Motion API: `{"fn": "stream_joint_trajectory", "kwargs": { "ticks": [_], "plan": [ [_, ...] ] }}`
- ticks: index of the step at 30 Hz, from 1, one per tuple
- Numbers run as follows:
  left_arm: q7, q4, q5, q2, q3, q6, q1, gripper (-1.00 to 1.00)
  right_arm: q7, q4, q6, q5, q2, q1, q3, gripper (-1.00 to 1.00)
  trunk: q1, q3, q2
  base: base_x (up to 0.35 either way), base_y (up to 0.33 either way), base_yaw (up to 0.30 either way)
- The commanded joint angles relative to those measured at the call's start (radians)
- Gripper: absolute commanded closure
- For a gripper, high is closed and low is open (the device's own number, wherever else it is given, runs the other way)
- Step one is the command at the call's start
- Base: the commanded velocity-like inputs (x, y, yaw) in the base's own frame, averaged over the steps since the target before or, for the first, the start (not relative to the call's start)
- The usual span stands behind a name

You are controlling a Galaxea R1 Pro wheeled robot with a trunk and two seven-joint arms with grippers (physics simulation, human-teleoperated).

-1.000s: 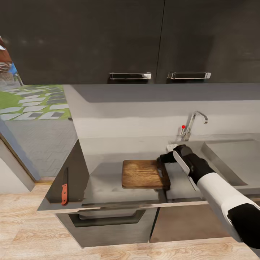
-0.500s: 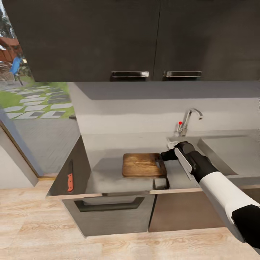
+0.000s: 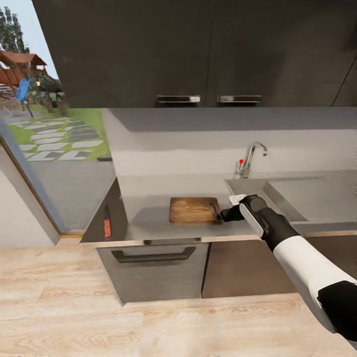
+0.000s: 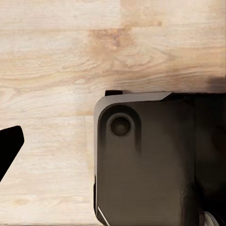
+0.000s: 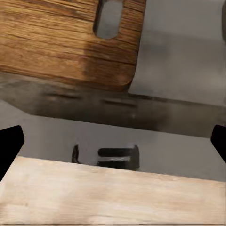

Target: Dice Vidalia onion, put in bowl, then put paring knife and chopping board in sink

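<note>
Brown wooden chopping board (image 3: 194,209) lies flat on the glossy grey surface (image 3: 148,218) left of the sink (image 3: 258,191), the right end effector (image 3: 224,214) spread open, empty, at its slotted end.

Head high; wrists close, floorward.

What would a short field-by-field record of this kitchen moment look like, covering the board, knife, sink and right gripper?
board: brown wooden chopping board flat on the glossy grey countertop, handle slot toward the sink
knife: red-handled paring knife near the countertop's left end, apart from the board
sink: grey basin right of the board, below the metal tap
right gripper: right gripper at the board's slot end, open
</note>
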Motion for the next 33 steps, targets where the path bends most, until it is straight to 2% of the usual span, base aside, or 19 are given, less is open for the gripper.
{"fn": "stream_joint_trajectory", "kwargs": {
  "ticks": [1,14,16,19,23,33],
  "plan": [
    [0.0,-0.001,0.001,0.0,0.0,-0.002,0.0,-1.0,-0.001,-0.001,0.003,-0.002,-0.001,-0.001,0.004,-1.0,0.0,-0.002,-0.002,-0.338,0.0,0.0],
    [0.0,0.0,0.001,0.0,0.0,-0.002,0.0,-1.0,0.0,0.014,-0.018,-0.002,0.0,0.0,0.005,-1.0,0.0,-0.002,-0.002,-0.338,0.0,0.0],
    [0.0,-0.001,0.001,0.0,0.0,-0.002,0.0,-1.0,0.005,0.04,-0.106,-0.008,0.001,0.004,0.005,-1.0,0.0,-0.002,-0.002,-0.309,0.0,0.0],
    [0.0,-0.001,0.001,0.0,0.001,-0.002,0.0,-1.0,0.008,0.05,-0.193,-0.015,0.001,0.009,0.005,-1.0,0.0,-0.002,-0.002,-0.182,0.0,0.0],
    [0.001,-0.002,0.0,0.0,0.003,-0.002,0.0,-1.0,0.009,0.056,-0.338,-0.026,0.003,0.062,0.005,-1.0,0.0,-0.002,-0.002,-0.052,0.0,0.0],
    [0.002,-0.014,-0.003,-0.001,0.005,-0.002,-0.001,-1.0,0.018,0.057,-0.541,-0.031,0.005,0.196,0.007,-1.0,0.0,-0.002,-0.002,-0.008,0.0,0.0]
  ]
}}
